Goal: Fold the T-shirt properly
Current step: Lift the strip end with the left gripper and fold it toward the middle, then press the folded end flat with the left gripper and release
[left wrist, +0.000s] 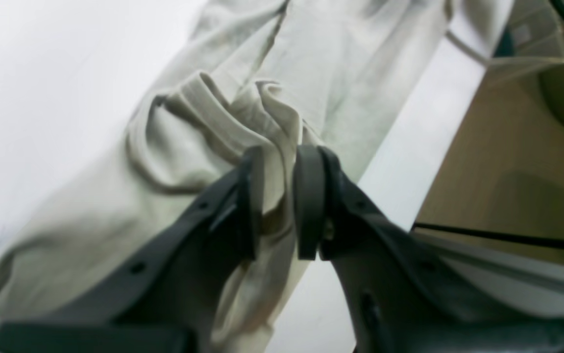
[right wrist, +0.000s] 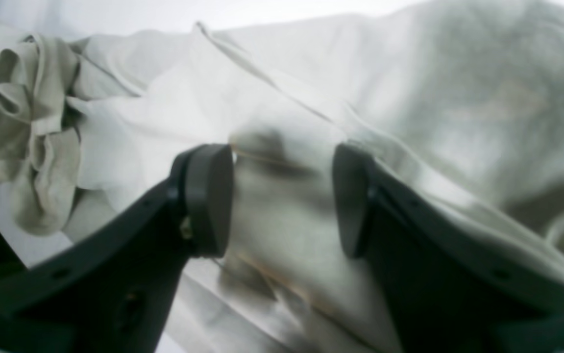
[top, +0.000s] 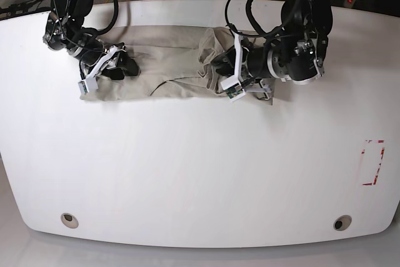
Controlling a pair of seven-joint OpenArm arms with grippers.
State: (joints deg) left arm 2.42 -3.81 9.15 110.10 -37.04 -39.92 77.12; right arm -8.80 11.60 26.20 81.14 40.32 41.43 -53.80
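The left gripper [left wrist: 279, 201] is pinching a fold of the T-shirt [top: 169, 67] near its collar; the right gripper [right wrist: 282, 201] is standing parted over flat cloth, grasping nothing. The shirt is lying as a narrow strip along the table [top: 200, 173]'s far edge, bunched midway: folding seems unfinished. Sleeves are hard to make out.

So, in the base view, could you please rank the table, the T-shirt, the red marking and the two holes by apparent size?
1. table
2. T-shirt
3. red marking
4. left hole and right hole: they look alike, so I leave them unranked.
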